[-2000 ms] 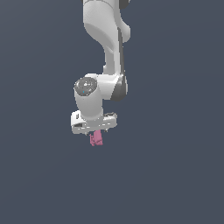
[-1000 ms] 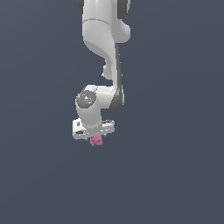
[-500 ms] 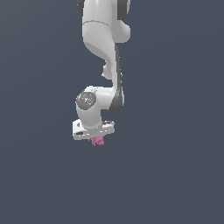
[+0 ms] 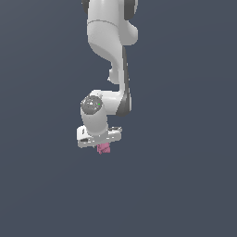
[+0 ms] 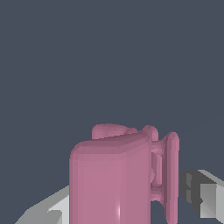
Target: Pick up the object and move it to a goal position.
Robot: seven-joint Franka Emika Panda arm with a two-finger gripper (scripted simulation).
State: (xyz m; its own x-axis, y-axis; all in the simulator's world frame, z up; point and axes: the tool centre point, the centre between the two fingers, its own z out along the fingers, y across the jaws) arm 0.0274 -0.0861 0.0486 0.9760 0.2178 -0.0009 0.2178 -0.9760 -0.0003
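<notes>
The white Panda arm (image 4: 111,51) hangs down from the top of the exterior view, its wrist bent so that the hand points at the plain dark ground. Under it sits the gripper (image 4: 102,147), small against the arm. Its fingers are closed in on the pink object (image 4: 103,148), which juts out just below the white hand, slightly toward the exterior view's right of the wrist joint.

In the wrist view the pink lump (image 5: 122,175) fills the near part of the picture: a blocky body with rounded ribs and a thin flange on one side. A grey finger (image 5: 199,192) stands just beside that flange, and part of the other pale finger shows on the opposite side; whether the pads truly press the object cannot be told there.

The step in hand looks like the carry: the object seems to be clear of the ground and held. No goal marker shows in either view, so the next move calls for steady travel toward the goal position without loosening the grip.
</notes>
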